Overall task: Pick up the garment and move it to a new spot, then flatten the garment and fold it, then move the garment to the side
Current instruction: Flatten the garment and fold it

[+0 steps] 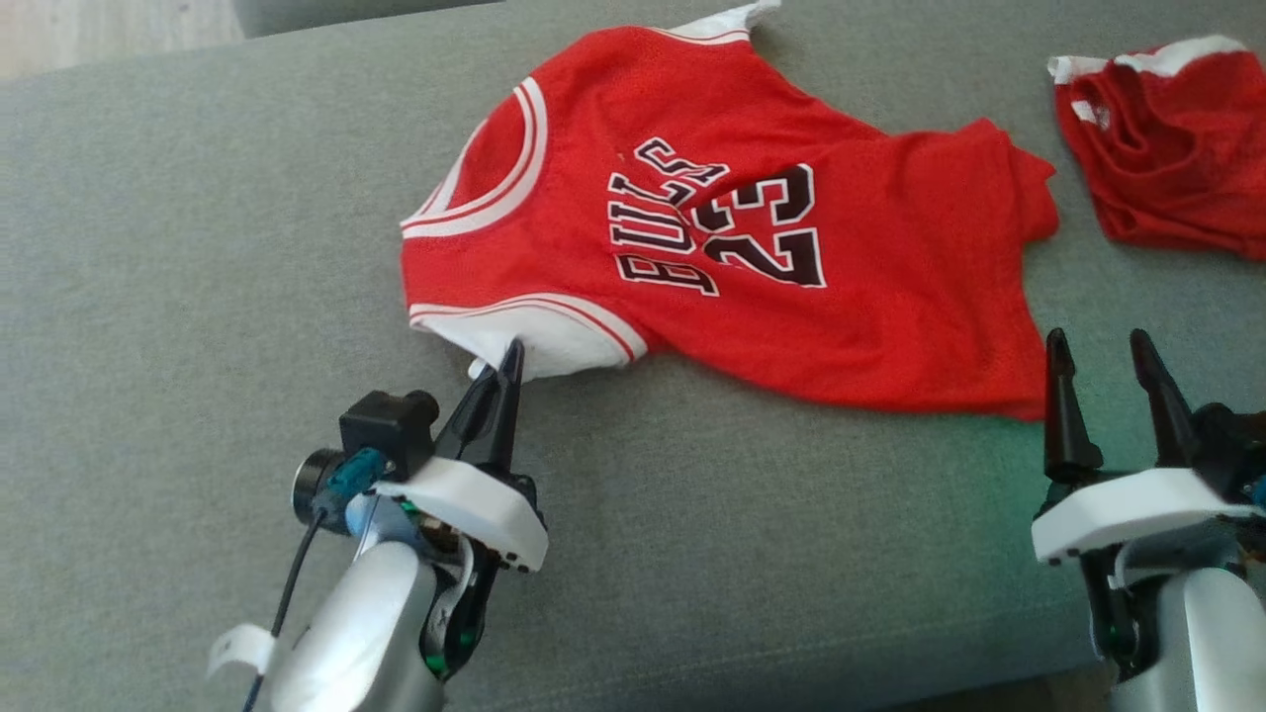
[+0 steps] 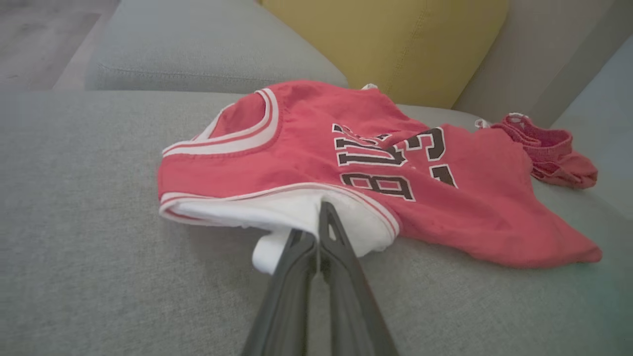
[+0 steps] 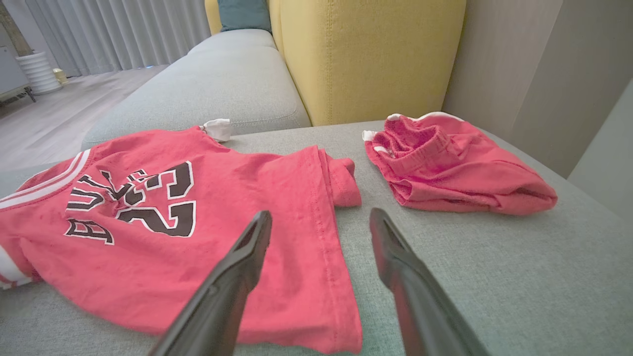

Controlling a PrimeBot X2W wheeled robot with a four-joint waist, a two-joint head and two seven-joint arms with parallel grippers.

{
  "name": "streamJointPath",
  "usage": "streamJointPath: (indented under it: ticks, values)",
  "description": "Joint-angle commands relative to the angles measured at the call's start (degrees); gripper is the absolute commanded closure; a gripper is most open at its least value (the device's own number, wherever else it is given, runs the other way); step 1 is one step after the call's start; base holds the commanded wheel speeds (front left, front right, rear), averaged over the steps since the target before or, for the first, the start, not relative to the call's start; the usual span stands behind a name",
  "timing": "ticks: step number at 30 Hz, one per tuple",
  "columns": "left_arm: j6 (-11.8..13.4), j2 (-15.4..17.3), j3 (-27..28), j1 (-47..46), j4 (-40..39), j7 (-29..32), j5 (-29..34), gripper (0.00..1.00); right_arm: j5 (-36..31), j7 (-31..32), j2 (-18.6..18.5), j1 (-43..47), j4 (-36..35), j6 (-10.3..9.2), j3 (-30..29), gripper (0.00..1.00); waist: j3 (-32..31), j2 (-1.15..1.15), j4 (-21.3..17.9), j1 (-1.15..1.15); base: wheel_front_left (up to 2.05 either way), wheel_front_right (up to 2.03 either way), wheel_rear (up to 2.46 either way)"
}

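Garment [image 1: 752, 247] lies on the sofa cushion [image 1: 198, 247], long axis running across the robot, neck end leftward, hem [image 3: 341, 277] rightward. Left jaws together, pinching the white armhole edge [image 2: 296, 212] (grip appears firm). Right jaws apart, just short of the hem's near corner, not touching; that arm is nearer the hem.

The left gripper [image 1: 510, 352] and right gripper [image 1: 1098, 344] carry long tapered black fingers [image 1: 1058, 405] on white mounting plates [image 1: 465, 499], with silver forearms [image 1: 366, 623] behind. Beside the left plate sit a black camera block [image 1: 386, 425], a teal connector [image 1: 356, 473] and a black cable [image 1: 292, 588].
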Motion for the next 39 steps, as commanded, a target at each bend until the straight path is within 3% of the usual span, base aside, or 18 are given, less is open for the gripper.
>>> streamJointPath:
  ticks: [1,6,13,17,22,33,34,37,39]
  values:
    - [-0.1,0.8,1.3,-0.4,-2.9,-0.6,0.1,1.0,0.2,-0.7,-0.4,-1.6,-1.6,-0.05,1.1,0.0,-0.5,0.0,0.6,0.0,0.0,0.0,0.0]
    - [0.6,2.7,0.5,4.5,-11.5,0.4,0.4,1.0,-0.1,-0.6,-0.4,-0.8,-1.7,-0.05,0.2,0.0,-1.9,0.0,2.2,0.0,0.0,0.0,0.0]
    - [3.2,6.2,-0.9,15.1,-26.1,7.8,-0.4,1.0,0.1,-0.2,-0.4,0.1,-2.4,-0.05,0.0,0.0,-2.7,0.0,3.4,0.0,0.0,0.0,0.0]
    - [4.6,6.7,-0.6,19.5,-29.0,10.9,-2.5,1.0,0.4,-0.3,-0.4,0.1,-2.6,-0.05,0.2,0.0,-2.2,0.0,3.4,0.0,0.0,0.0,0.0]
    - [4.5,6.3,0.5,17.4,-24.1,12.0,-4.3,1.0,0.9,-0.4,-0.4,-0.9,-2.5,-0.05,1.4,0.0,-0.7,0.0,2.3,0.0,0.0,0.0,0.0]
    - [3.4,6.7,5.0,4.7,-8.1,8.1,-5.0,1.0,0.9,-1.3,-0.4,-3.0,-2.0,-0.05,1.3,0.0,2.8,0.0,-0.7,0.0,0.0,0.0,0.0]
    - [3.3,6.8,5.2,3.8,-6.9,7.8,-4.9,0.96,0.9,-1.4,-0.4,-3.2,-1.9,-0.05,1.3,0.0,3.0,0.0,-0.8,0.0,0.0,0.0,0.0]
    - [2.9,6.8,5.4,1.8,-4.0,6.9,-5.0,0.72,1.1,-1.7,-0.4,-3.6,-1.5,-0.05,1.4,0.0,3.2,0.0,-1.0,0.0,0.0,0.0,0.0]
    - [2.7,6.7,5.4,1.0,-2.7,6.0,-4.9,0.63,1.1,-1.9,-0.4,-3.8,-1.2,-0.05,1.4,0.0,3.2,0.0,-0.9,0.0,0.0,0.0,0.0]
